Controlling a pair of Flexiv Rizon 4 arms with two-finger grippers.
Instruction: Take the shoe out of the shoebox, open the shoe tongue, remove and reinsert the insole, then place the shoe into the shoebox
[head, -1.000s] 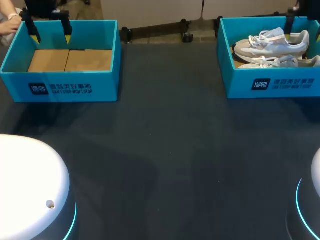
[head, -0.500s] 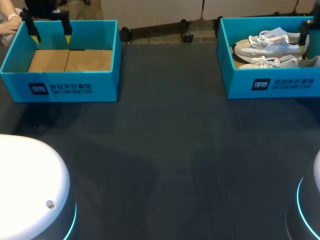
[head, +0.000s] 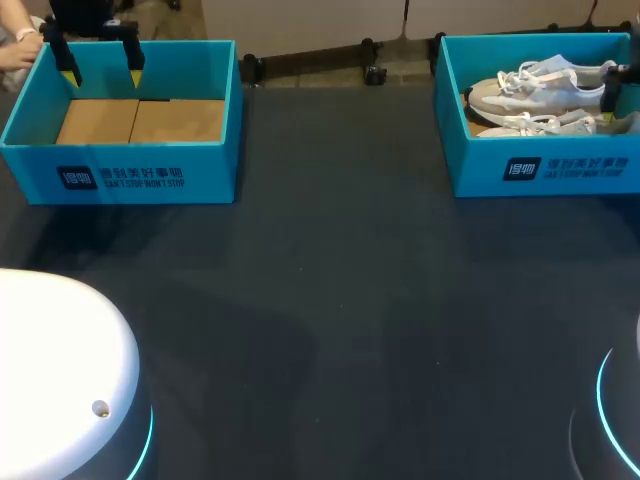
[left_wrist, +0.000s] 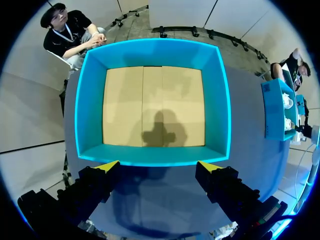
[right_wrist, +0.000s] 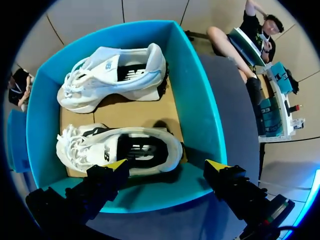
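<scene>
Two white-and-grey shoes stand on their soles in the blue shoebox (head: 540, 172) at the far right, one shoe (head: 540, 88) behind the other (head: 545, 124). In the right wrist view my right gripper (right_wrist: 166, 166) hangs open above the box's near wall (right_wrist: 150, 197), just short of the closer shoe (right_wrist: 120, 147); the farther shoe (right_wrist: 115, 77) lies ahead of it. Only one of its fingers (head: 611, 90) shows in the head view. My left gripper (head: 102, 72) is open over a second, empty blue box (head: 130, 178), whose wall (left_wrist: 220, 100) frames a bare cardboard floor.
The dark table (head: 330, 280) stretches between the two boxes. White robot bases (head: 60, 380) stand at the near corners.
My right gripper has moved from the far side of the shoebox toward its near right part, over the shoes. The left arm has stayed still.
</scene>
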